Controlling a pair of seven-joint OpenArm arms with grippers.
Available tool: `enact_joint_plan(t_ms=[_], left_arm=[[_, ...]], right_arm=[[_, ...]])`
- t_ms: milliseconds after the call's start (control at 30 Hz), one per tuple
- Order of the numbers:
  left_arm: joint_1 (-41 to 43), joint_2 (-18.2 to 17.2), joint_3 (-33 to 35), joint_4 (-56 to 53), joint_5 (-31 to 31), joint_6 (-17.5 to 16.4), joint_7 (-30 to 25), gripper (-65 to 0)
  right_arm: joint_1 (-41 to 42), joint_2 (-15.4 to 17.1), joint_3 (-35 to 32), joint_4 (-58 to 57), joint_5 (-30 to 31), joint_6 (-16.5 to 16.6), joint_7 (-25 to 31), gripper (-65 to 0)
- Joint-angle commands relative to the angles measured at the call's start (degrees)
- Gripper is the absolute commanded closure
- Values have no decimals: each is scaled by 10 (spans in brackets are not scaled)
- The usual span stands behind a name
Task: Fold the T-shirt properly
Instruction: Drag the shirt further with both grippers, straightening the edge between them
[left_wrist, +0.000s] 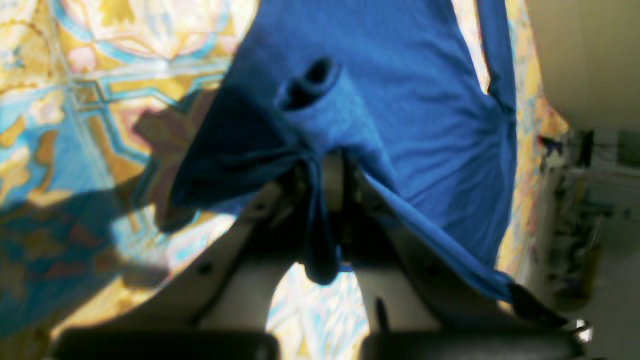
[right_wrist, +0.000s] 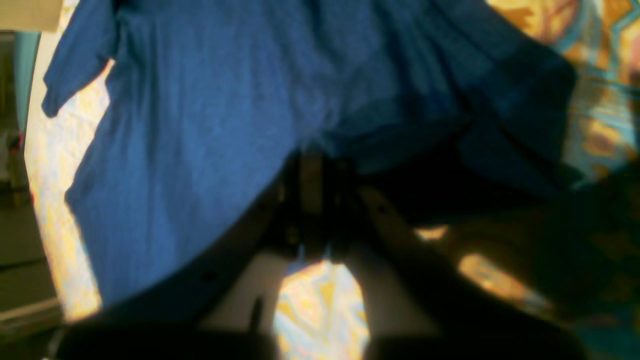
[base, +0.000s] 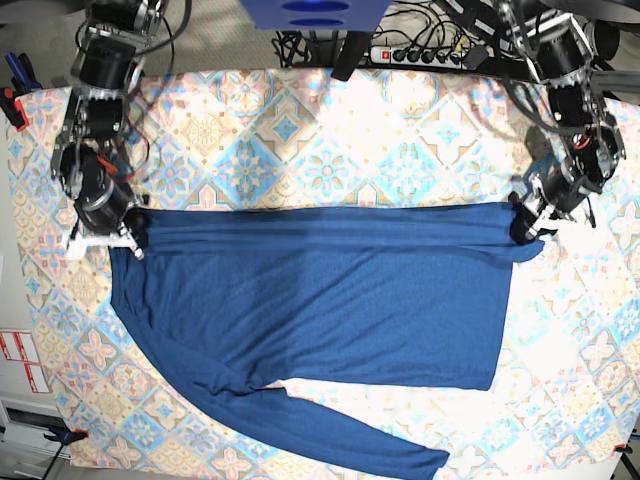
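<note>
**On the desk: first fold under way, most left**

At base-view left, right pincer clenched on the T-shirt, spread across the patterned desk. Top edge doubled over; one sleeve trailing below, unfolded. At right, left pincer clenched on the far corner.

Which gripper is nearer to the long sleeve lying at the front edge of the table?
Right. The right gripper holds the T-shirt on the side where the sleeve starts; the left gripper grips the opposite end.
</note>
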Motion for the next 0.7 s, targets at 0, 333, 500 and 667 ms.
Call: enact_joint_plan(t_ms=[0, 333, 500, 667], left_arm=[[-20, -11, -4, -7, -8, -2, -11, 0], [-105, 13, -3, -50, 90, -2, -12, 0], [-108, 23, 35, -50, 140, -2, -12, 0], [-93, 23, 40, -51, 167, -2, -11, -83]], right_arm=[[16, 10, 3, 1, 7, 5, 14, -2], [65, 10, 3, -54, 7, 5, 15, -2], [63, 10, 3, -53, 7, 5, 14, -4], [47, 10, 4, -49, 7, 5, 13, -76]])
